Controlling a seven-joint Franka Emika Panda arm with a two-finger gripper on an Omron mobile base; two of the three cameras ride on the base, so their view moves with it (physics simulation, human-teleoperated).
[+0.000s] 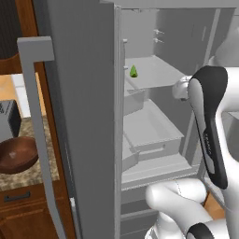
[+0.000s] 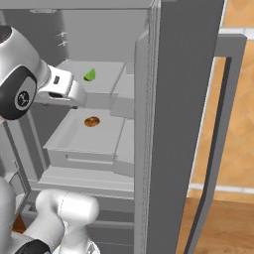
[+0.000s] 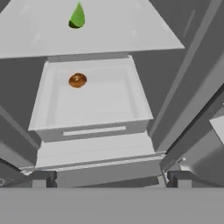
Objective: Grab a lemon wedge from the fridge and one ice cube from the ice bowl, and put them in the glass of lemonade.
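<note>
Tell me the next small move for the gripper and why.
Probably raise and extend the open gripper toward the lemon wedge on the fridge shelf. It now faces the drawer below, which holds the orange lump, and the wedge lies higher and farther in.

Kitchen: open fridge [image 1: 84,116], wooden cabinets [image 1: 23,205]

You view the open tall grey steel fridge [image 1: 84,116] interior from behind-left and behind-right; the hand view looks closely down at its shelves.

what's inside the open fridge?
Lemon wedge on the fridge shelf; small orange lump in the open drawer below. Lower compartments hidden.
</note>
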